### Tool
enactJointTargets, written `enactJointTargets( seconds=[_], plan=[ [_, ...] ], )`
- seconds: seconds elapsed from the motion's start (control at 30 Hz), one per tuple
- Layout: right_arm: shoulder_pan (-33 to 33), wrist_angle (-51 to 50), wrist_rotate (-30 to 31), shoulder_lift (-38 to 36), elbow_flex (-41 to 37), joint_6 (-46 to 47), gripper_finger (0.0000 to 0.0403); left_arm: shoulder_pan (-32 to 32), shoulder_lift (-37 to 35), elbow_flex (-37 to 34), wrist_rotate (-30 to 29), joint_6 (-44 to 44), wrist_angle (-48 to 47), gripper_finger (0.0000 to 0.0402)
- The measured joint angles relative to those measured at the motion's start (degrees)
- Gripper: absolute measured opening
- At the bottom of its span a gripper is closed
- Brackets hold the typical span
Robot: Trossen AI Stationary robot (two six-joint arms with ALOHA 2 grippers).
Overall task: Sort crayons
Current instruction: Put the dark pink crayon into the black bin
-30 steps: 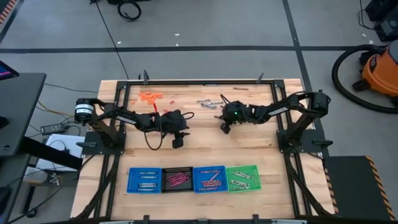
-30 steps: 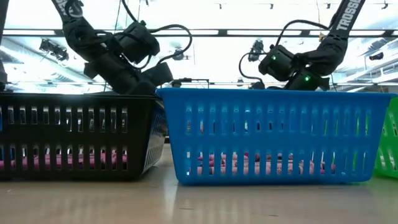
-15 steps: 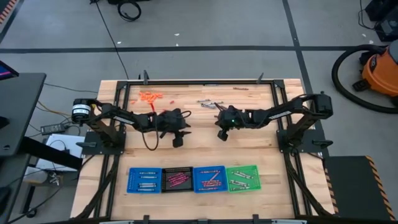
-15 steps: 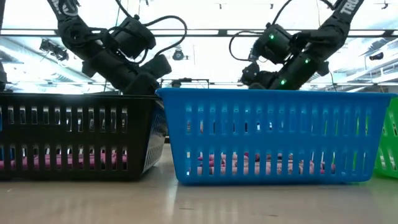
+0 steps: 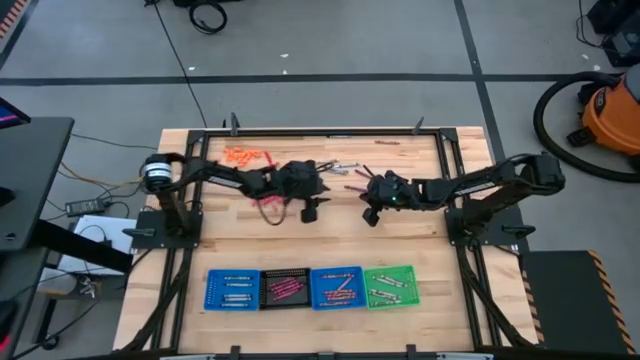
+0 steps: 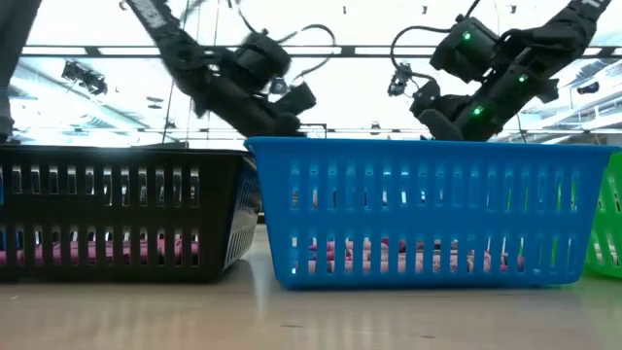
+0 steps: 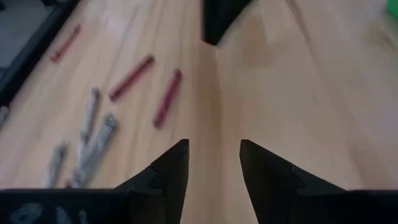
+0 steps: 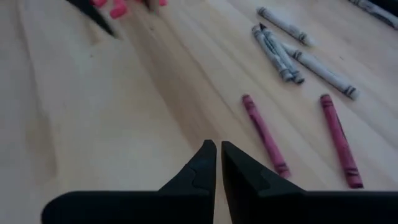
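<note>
Loose crayons lie flat on the wooden table toward its far edge: an orange pile (image 5: pixel 240 155), grey ones (image 5: pixel 335 167) and maroon ones (image 5: pixel 357 185). My left gripper (image 5: pixel 310 211) hangs above bare wood just near of them, open and with nothing in it (image 7: pixel 213 149). The left wrist view shows maroon crayons (image 7: pixel 168 98) and grey crayons (image 7: pixel 93 137) ahead of it. My right gripper (image 5: pixel 371 214) hovers a little to the right of the left one. Its fingers are shut to a thin slit with nothing between them (image 8: pixel 217 146), and two maroon crayons (image 8: pixel 264 134) lie ahead of it.
A row of trays stands along the near edge: blue (image 5: pixel 232 288), black (image 5: pixel 285 288), blue (image 5: pixel 337 286) and green (image 5: pixel 390 285), each with sorted crayons. Bare wood lies between the trays and the arms. A black frame (image 5: pixel 320 131) borders the table.
My left gripper has gone toward the table's right and far edge, rising a little, and now hangs close to the grey and maroon crayons. My right gripper has risen and drawn back toward the right and near side, away from them. No crayon has moved.
</note>
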Motion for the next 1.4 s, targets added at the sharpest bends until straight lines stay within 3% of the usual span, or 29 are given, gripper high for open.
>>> enactJointTargets(
  seconds=[0.37, 0.63, 0.87, 1.4],
  plan=[
    [3.38, -4.48, 8.07, -5.21, 0.06, 2.44, 0.0034, 1.15, 11.69, 14.05, 0.65, 3.02, -4.72, 0.0155],
    [5.15, -7.06, 8.99, -10.01, 0.16, 4.18, 0.0034, 1.75, 18.39, 24.5, 1.81, 3.17, -12.28, 0.0155],
    [5.85, -12.19, 7.15, -12.79, 0.1, 5.41, 0.0034, 1.8, 20.44, 26.15, 1.53, 2.84, -11.03, 0.0155],
    [5.85, -11.12, 5.76, -16.23, 0.13, 4.88, 0.0034, 1.97, 20.5, 28.14, 1.47, 2.49, -10.97, 0.0151]
  ],
)
